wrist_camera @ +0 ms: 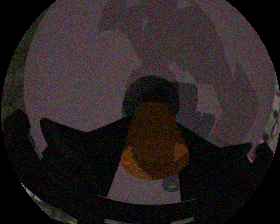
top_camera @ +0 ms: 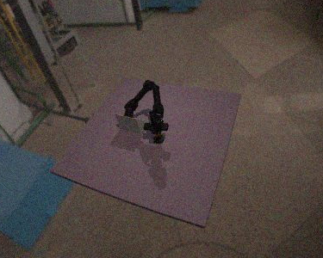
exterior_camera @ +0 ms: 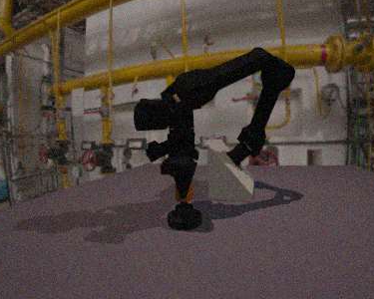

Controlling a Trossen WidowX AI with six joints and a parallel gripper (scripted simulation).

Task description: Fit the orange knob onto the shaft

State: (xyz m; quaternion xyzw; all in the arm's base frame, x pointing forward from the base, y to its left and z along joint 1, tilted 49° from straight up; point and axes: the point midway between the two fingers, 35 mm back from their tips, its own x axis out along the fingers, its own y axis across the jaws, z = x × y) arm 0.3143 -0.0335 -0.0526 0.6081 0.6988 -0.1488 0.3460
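Observation:
My gripper (top_camera: 157,133) (exterior_camera: 185,192) (wrist_camera: 152,123) points straight down and is shut on the orange knob (exterior_camera: 178,192) (wrist_camera: 154,145), with one dark finger on each side. The round dark pedestal (exterior_camera: 185,219) (wrist_camera: 150,86) stands on the mat directly below it. In the exterior view the knob's lower edge is a little above the pedestal's wide base, with a short dark part between them. The shaft is hidden or too dark to make out. I cannot tell whether its tip is inside the knob's hole, nor how the flat sides lie.
A pale grey wedge-shaped block (top_camera: 128,123) (exterior_camera: 227,183) stands beside the arm's base. The arm arches from there over to the pedestal. The purple mat (top_camera: 191,172) (exterior_camera: 286,249) lies under everything, with the arm's shadows on it.

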